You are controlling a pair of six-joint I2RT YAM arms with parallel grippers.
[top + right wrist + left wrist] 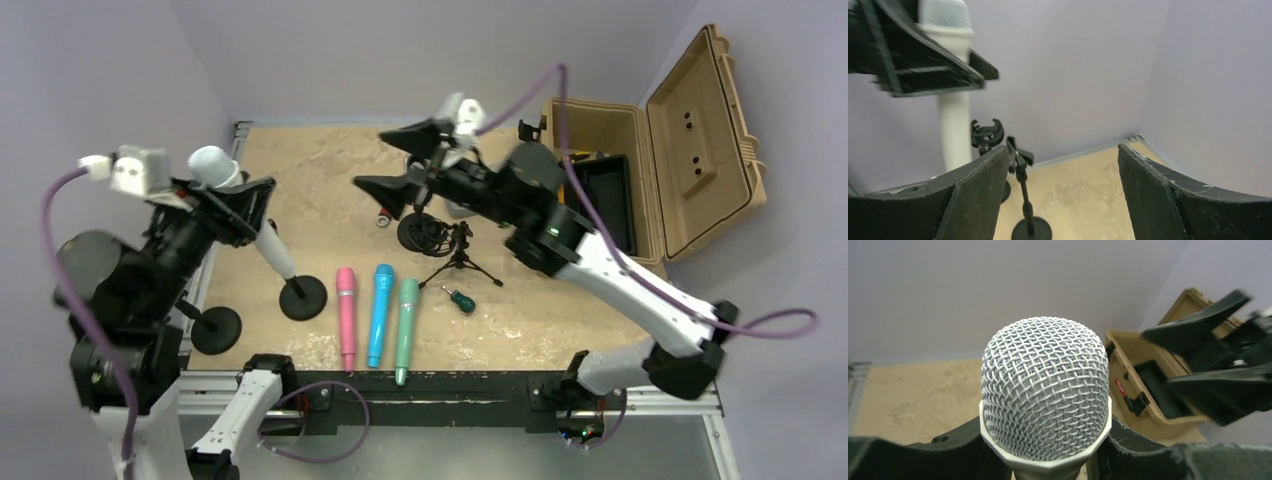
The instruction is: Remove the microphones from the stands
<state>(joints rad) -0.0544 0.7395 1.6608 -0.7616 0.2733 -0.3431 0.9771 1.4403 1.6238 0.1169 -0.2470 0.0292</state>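
Three microphones are laid side by side at the near edge of the desk [530, 310]: pink microphone [346, 318], blue microphone [380, 314], green microphone [405, 330]. Two black round stand bases are seen to their left, the outer base [216, 330] and the inner base [303, 297]. A green-handled screwdriver [460, 299] is laid just right of the green microphone. A small black tripod [460, 258] is stood just behind it, and a coiled black cable [424, 232] is seen beyond that.

The white microphone [262, 235] is held up off the desk, tilted, with its mesh head up and to the left and its tail down toward the inner base. It is pinched just below the head by the left claw [238, 198]; in the left wrist view a finger is pressed on each side of the neck. In the right wrist view an open black stand clip [986, 134] is seen just beside the white body, not around it.

The right claw [396, 162] is held high over the far middle of the desk, fingers spread wide. An open tan case [700, 150] is set at the far right.
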